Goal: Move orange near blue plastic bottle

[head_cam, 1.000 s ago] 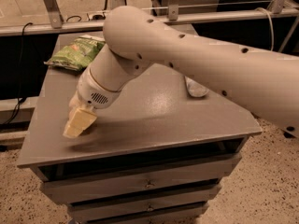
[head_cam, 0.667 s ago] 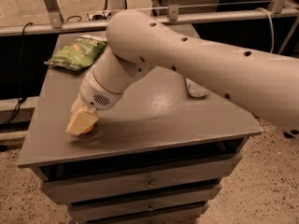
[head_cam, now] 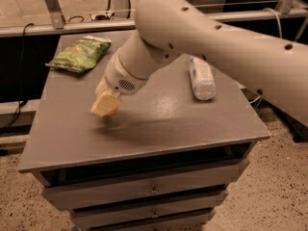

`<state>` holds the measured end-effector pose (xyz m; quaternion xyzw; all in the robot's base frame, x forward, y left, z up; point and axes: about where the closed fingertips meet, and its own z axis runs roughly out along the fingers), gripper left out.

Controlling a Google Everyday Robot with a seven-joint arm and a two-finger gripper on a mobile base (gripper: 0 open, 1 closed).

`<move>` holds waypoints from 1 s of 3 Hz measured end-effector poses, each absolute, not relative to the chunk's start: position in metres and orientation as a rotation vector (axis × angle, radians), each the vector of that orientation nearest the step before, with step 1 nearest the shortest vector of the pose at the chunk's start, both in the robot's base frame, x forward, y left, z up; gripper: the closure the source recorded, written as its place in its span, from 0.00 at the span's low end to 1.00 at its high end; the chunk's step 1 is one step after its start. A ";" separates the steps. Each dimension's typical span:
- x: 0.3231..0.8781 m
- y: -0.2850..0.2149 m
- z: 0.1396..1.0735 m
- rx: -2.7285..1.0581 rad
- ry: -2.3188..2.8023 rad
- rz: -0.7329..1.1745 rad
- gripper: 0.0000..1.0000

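The blue plastic bottle (head_cam: 201,77) lies on its side on the right part of the grey cabinet top (head_cam: 159,124), its pale blue-and-white label facing up. My gripper (head_cam: 106,105) hangs at the end of the large white arm (head_cam: 202,37), over the left-middle of the top and well left of the bottle. Its white body and cream-coloured tip show, just above the surface. A bit of the orange shows at my gripper's fingertips.
A green crinkled snack bag (head_cam: 82,53) lies at the back left corner of the top. The cabinet has drawers (head_cam: 154,189) below its front edge. A metal rail and frame (head_cam: 72,25) run behind it. Speckled floor lies to the right.
My gripper has moved to the right and a little away from the front left of the top. The arm has swung with it, and more of the bottle now shows.
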<state>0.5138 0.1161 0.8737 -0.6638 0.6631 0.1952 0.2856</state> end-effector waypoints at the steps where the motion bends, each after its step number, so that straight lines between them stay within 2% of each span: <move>1: 0.556 0.067 0.911 -1.695 1.765 0.422 1.00; 3: 0.563 0.067 0.930 -1.671 1.739 0.406 1.00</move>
